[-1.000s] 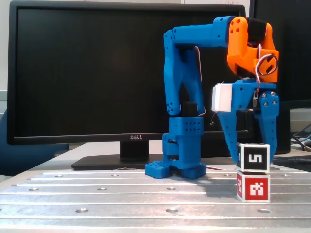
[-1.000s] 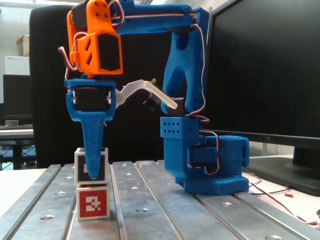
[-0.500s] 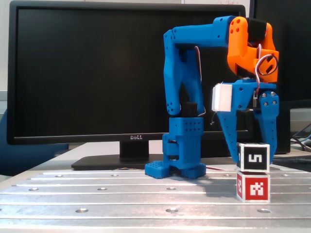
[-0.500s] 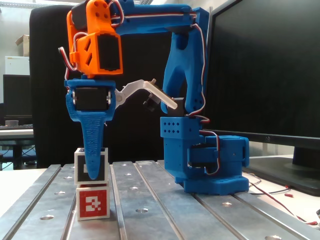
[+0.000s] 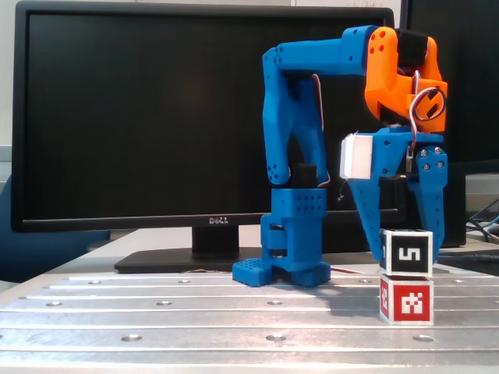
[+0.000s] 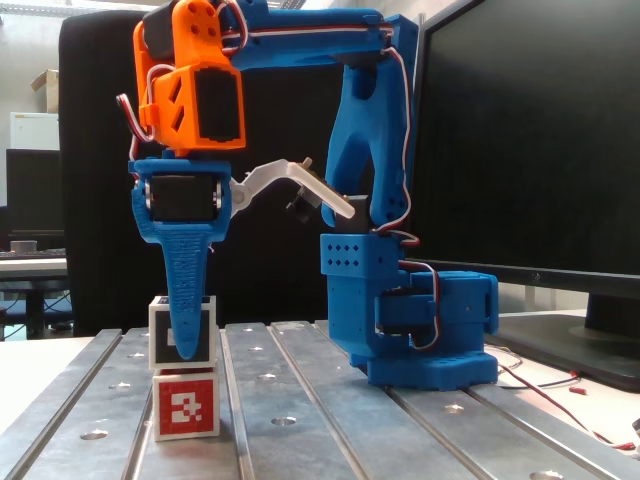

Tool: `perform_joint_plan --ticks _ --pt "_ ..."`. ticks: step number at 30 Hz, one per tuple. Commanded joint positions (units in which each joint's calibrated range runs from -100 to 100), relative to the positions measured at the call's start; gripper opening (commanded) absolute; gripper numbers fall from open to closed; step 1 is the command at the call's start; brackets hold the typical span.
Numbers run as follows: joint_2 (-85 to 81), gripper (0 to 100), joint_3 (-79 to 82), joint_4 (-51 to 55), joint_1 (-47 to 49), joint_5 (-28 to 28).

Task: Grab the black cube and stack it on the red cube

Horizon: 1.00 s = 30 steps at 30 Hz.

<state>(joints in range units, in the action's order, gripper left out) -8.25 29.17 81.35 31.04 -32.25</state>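
The black cube [image 5: 408, 252] is held just above the red cube [image 5: 405, 301], the two at the front of the metal worktop [image 5: 195, 312], right of the arm's base [image 5: 292, 241] in one fixed view and left of it in the other. Black cube [image 6: 183, 335] and red cube [image 6: 186, 405] line up closely, edges near flush. Gripper [image 5: 405, 245] hangs straight down over the cubes, blue fingers [image 5: 366, 206] holding the black cube from either side. In the other fixed view one finger [image 6: 187, 290] covers the middle of the black cube's face. Orange wrist above, blue arm folded back. Dark monitor [image 5: 156, 117] stands behind
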Motion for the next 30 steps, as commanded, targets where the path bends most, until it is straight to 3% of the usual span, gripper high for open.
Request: perform_joint_plan --ticks 1,24,30 --pt "-0.1 19 0.5 -0.2 0.1 0.2" --pt "-0.2 19 0.7 -0.8 0.3 0.2" --pt "-0.2 25 0.8 -0.8 0.3 0.2"
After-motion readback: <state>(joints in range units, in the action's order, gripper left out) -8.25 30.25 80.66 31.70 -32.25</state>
